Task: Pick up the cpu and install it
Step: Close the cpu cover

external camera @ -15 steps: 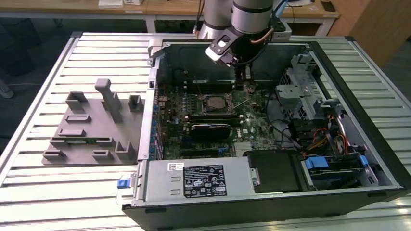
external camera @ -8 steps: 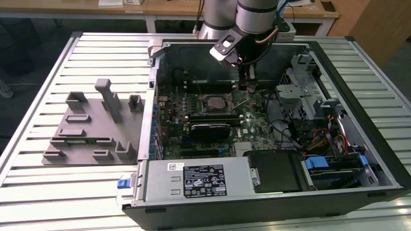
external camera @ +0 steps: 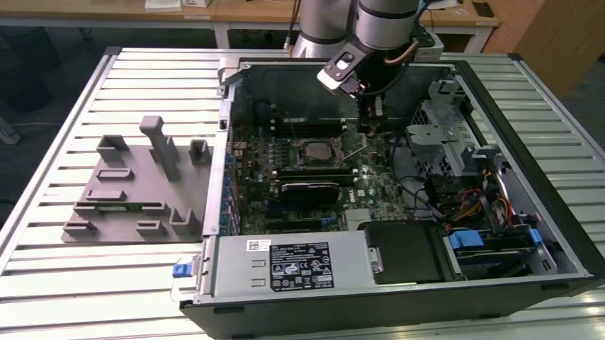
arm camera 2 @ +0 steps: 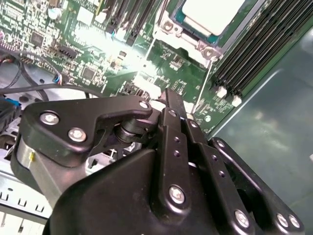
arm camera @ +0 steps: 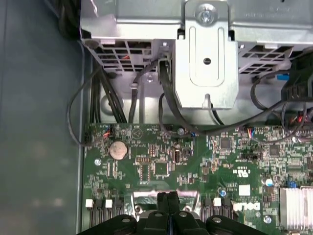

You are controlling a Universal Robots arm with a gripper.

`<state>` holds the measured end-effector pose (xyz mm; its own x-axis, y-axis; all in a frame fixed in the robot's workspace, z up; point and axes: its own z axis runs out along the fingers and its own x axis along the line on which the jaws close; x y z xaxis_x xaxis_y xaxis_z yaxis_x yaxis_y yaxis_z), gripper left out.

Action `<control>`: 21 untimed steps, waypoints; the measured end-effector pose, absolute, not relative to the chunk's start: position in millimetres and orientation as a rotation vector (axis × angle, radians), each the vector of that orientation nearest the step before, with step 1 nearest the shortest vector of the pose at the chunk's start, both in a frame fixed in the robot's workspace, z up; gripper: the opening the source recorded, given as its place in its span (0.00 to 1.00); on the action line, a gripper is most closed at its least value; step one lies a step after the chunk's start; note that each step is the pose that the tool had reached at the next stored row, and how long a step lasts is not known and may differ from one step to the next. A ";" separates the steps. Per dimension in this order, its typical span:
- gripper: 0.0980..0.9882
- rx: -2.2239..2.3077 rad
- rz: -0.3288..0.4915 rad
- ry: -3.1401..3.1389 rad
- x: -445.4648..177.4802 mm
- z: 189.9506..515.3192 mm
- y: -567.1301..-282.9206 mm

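The cpu (external camera: 317,150) lies flat in the motherboard's socket inside the open computer case, silver top up; in the second wrist view the cpu (arm camera 2: 213,13) shows its pale metal plate within the socket frame. My gripper (external camera: 370,130) hangs over the board just to the exterior view's right of the socket. Its black fingers are pressed together with nothing between them, as both wrist views show (arm camera 2: 168,96) (arm camera: 168,197). A thin metal socket lever (arm camera 2: 207,78) runs beside the fingertips.
The grey plastic fixture (external camera: 132,191) stands on the slatted table at the exterior view's left. Inside the case (external camera: 223,127) are a metal drive cage (arm camera: 205,58), loose black cables (arm camera: 166,103), memory slots (arm camera 2: 254,54) and the power supply (external camera: 288,265).
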<state>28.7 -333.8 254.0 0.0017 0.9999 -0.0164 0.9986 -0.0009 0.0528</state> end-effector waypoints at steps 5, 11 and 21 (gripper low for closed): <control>0.01 2.188 0.040 2.185 34.8 254.0 -333.8; 0.01 2.188 0.040 2.185 42.8 254.0 -333.8; 0.01 2.191 0.031 2.188 54.0 245.2 -333.8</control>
